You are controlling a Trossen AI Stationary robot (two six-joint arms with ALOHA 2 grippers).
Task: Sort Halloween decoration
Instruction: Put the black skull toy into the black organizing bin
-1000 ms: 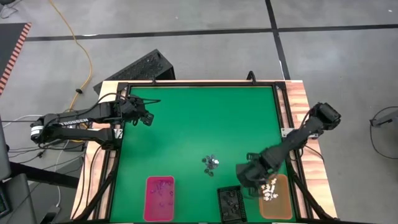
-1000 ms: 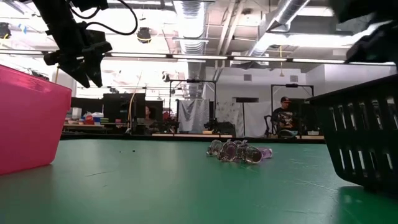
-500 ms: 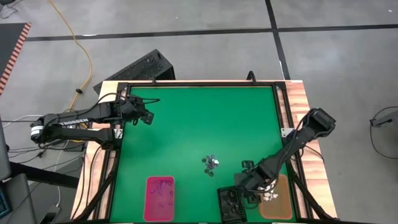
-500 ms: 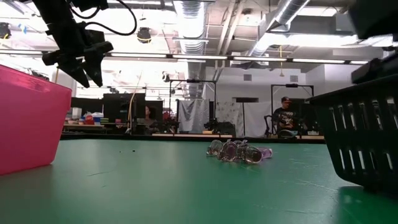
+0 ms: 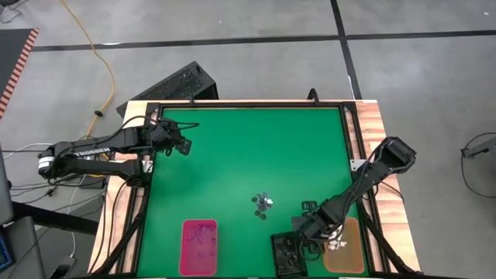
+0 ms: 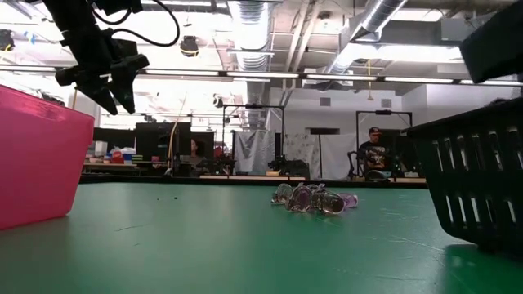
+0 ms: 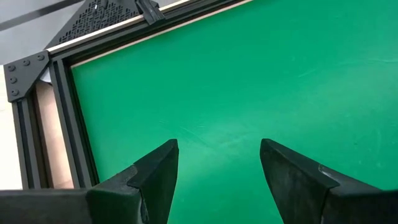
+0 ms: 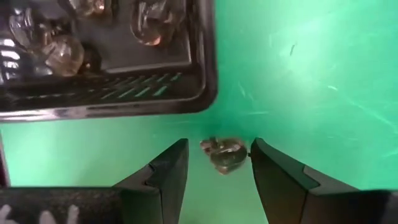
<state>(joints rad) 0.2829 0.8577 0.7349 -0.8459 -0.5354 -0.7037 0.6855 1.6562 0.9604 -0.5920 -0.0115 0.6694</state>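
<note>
The Halloween decoration is tiny trinkets: a small pile (image 5: 263,203) (image 6: 315,198) lies mid-mat, and more lie in the three trays. One dark translucent trinket (image 8: 224,154) lies on the green mat just off the black tray's corner (image 8: 205,93). My right gripper (image 5: 304,231) (image 8: 219,144) is low over it, pointing steeply down and open, one finger on either side. My left gripper (image 5: 182,146) (image 7: 219,146) (image 6: 106,86) hangs open and empty above the mat's far left corner. My right gripper straddles the dark trinket from above. One finger (image 8: 264,162) stands right at the trinket's edge, and I cannot tell whether it touches. A strip of green mat shows between the trinket and the other finger (image 8: 174,165).
Along the near edge stand a pink tray (image 5: 199,246) (image 6: 33,155), a black tray (image 5: 288,254) (image 6: 474,180) and an orange tray (image 5: 345,246) with white trinkets. A black frame (image 5: 353,147) rims the mat. Bare mat lies between the pile and the left arm.
My right gripper has come down and a little toward the near edge, from beside the orange tray's far end to low over the mat at the black tray's far right corner. Its fingers keep the same gap.
</note>
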